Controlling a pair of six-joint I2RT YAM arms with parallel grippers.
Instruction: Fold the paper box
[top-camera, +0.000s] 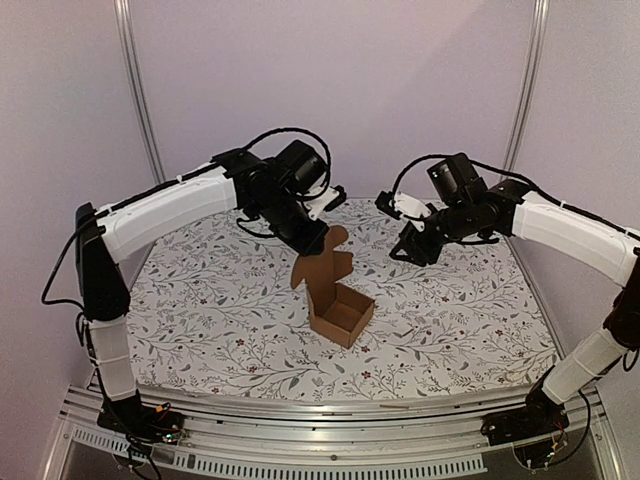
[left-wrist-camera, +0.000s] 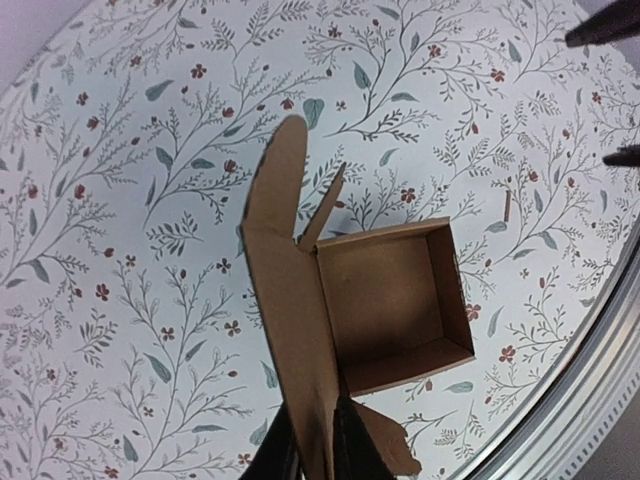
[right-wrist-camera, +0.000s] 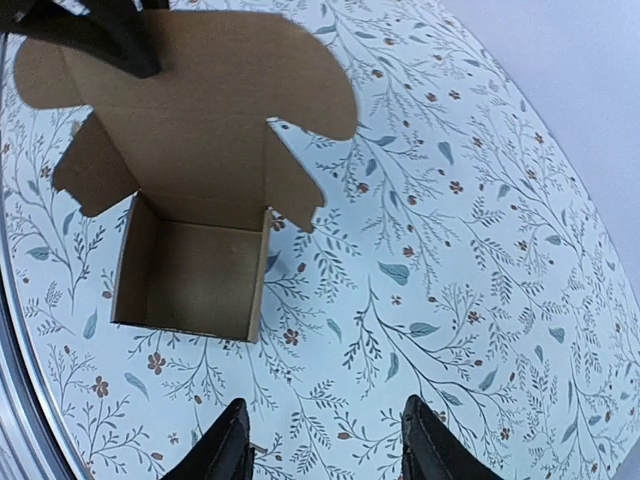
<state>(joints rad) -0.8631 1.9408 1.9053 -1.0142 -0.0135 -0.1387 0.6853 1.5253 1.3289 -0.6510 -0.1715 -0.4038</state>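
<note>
Two black fingers poke up at the bottom of the right wrist view. They belong to the right claw. They stand wide apart with nothing between them, so this claw has let go. Under it lies the white table cloth with green leaves and little red flowers. Up and to the left in that view sits the brown cardboard paper box. Its square bottom part is folded up and its top is open, so you can see inside. One big lid flap with a round edge spreads from the top edge of the box toward the top of the picture. Small side flaps stick out next to it.

The left claw is at the bottom middle of the left wrist view. Its dark fingers sit on both sides of the lid flap and press against it. This claw is pinching the flap of the paper box.

Seen from the top view, the paper box sits in the middle of the picture on the table cloth. The lid flap stands up, and the left claw holds its top end. The right claw hangs to the upper right, apart from the box. A grey metal rail runs along the bottom.
</note>
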